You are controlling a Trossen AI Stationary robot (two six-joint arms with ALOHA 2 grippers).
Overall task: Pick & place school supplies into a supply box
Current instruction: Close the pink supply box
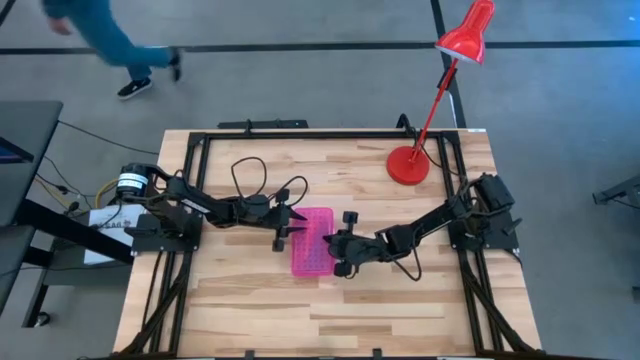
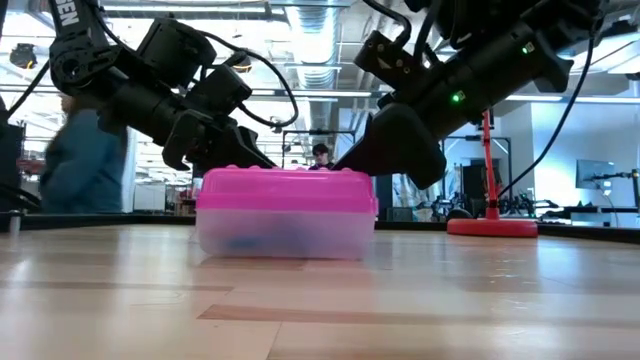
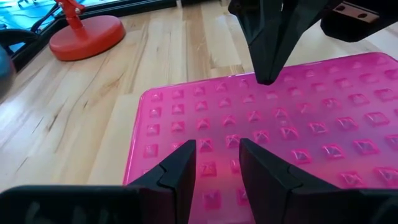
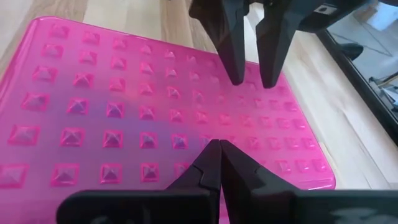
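A small rectangular plastic supply box with a bright pink studded lid and a clear base sits near the middle of a pale wooden table, its lid on. Seen from above, its long axis runs from twelve to six o'clock. Dim blue shapes show through the clear base in the low view; no loose pens or scissors are visible on the table. The left gripper reaches in from nine o'clock and sits at the box's left edge toward its far end, its two dark fingers parted by a narrow gap and holding nothing, tips over the lid. The right gripper comes in from three o'clock at the box's right edge toward its near end, its fingers pressed together into a single point, also empty, just above the lid. The two face each other across the short width of the box, about equally near, so any coming move likely turns on pressing or steadying the lid from both long sides. A red desk lamp with a round base stands at one o'clock, well apart.
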